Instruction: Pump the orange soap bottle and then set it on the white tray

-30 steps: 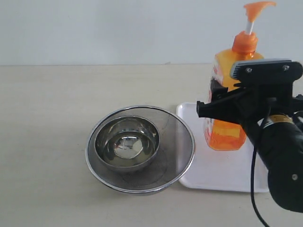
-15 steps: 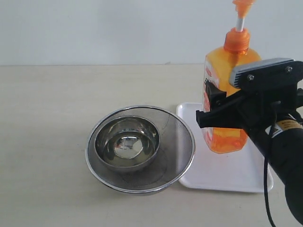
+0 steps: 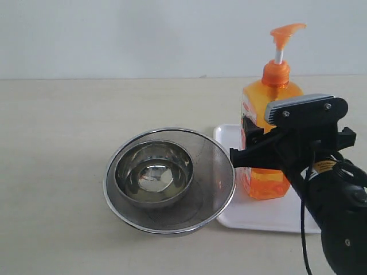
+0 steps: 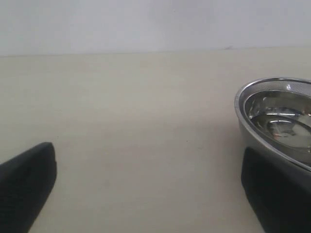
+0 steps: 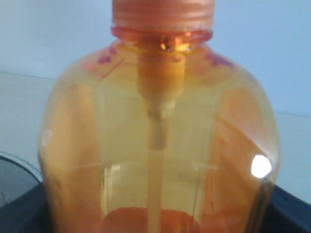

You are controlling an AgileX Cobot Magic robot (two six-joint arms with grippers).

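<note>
So the right hand is clamped across the middle of the orange soap bottle. The bottle stands upright, long axis vertical, low over the white tray, at 3 o'clock from the steel bowls. Can't tell if its base touches. The left hand gapes wide, empty.

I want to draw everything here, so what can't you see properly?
Label text: exterior view, mostly behind the right end effector gripping the orange soap bottle.
White tray: exterior view, one end hidden by the right arm.
Steel bowls: left wrist view, cut off at the edge.
</note>
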